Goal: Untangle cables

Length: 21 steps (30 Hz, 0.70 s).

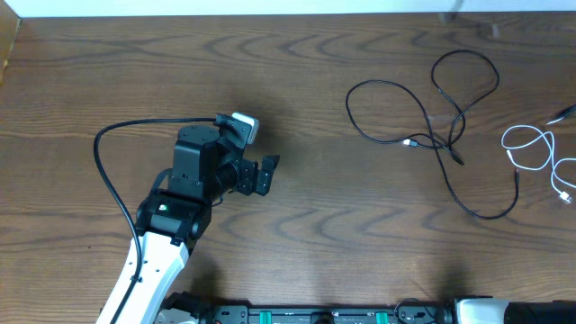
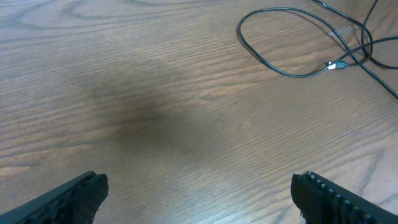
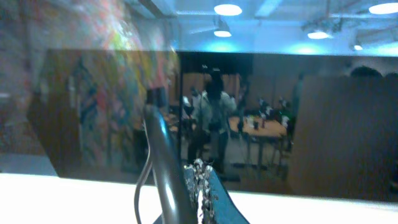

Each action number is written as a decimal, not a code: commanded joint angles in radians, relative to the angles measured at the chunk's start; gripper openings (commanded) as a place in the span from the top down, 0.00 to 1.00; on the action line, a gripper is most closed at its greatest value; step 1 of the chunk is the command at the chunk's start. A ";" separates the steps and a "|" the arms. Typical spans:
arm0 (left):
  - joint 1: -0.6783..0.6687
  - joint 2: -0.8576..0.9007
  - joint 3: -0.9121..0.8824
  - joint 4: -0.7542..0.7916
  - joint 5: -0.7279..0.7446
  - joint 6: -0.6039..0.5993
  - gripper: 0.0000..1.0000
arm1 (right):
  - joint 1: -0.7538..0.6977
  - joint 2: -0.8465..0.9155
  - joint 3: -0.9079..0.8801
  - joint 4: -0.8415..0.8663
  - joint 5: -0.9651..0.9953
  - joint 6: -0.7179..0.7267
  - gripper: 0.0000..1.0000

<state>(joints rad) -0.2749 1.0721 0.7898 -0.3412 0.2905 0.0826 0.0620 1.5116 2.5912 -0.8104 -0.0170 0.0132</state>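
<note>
A long black cable [image 1: 423, 117] lies in loose, crossing loops at the table's back right, with a small plug end [image 1: 409, 142] near its middle. Part of it shows in the left wrist view [image 2: 273, 62] at the top right. A shorter white cable [image 1: 538, 155] lies coiled at the far right edge. My left gripper [image 1: 267, 175] is open and empty over bare wood left of centre, well to the left of the cables; its fingers [image 2: 199, 193] are spread wide. My right gripper [image 3: 200, 186] points up at the room, its fingers pressed together on nothing.
The left arm's thick black cable [image 1: 112, 175] arcs over the table at the left. The right arm's base [image 1: 486, 311] sits at the front right edge. The wooden table [image 1: 324, 234] ends at a white wall at the back.
</note>
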 commanded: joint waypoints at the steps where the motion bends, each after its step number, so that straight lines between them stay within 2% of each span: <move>1: 0.003 0.006 0.000 -0.002 0.012 0.013 0.01 | -0.003 0.032 -0.002 -0.038 0.112 -0.030 0.99; 11: 0.003 0.006 0.000 -0.003 0.012 0.013 0.00 | -0.050 0.127 -0.002 -0.063 0.542 -0.245 0.99; 17: 0.003 0.006 0.000 -0.020 0.012 0.013 0.01 | -0.227 0.205 -0.002 -0.003 0.568 -0.218 0.99; 21: 0.003 0.006 0.000 -0.032 0.012 0.013 0.01 | -0.358 0.254 -0.003 -0.003 0.499 -0.158 0.99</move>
<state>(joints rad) -0.2749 1.0721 0.7898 -0.3683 0.2905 0.0830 -0.2287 1.7424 2.5896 -0.8162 0.4923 -0.1860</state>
